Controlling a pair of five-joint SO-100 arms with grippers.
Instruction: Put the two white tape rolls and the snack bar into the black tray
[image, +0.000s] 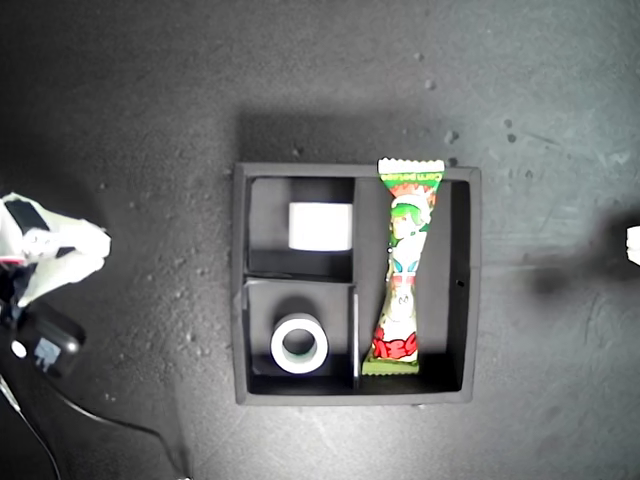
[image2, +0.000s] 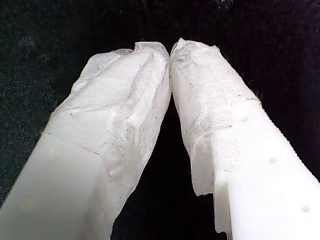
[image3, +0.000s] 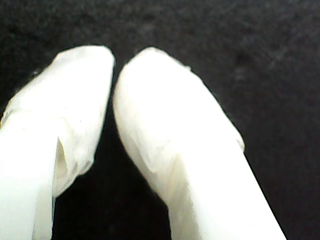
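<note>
The black tray (image: 240, 290) already holds everything: one white tape roll (image: 320, 226) stands on edge in a small compartment, the other tape roll (image: 299, 344) lies flat in the small compartment next to it, and the snack bar (image: 403, 270) fills the long one, one crimped end overlapping the tray's rim. My first tool (image2: 170, 52) is closed and empty; my second tool (image3: 114, 70) is nearly closed, also empty. Both look down on bare dark table (image: 120, 120) away from the tray. What remains, I judge, is staying clear of the tray.

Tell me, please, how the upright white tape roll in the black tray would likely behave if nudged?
The upright tape roll stands on its curved edge, so it would probably roll or topple. Its compartment walls in the black tray should stop it quickly. It looks small and hollow, so likely light.
</note>
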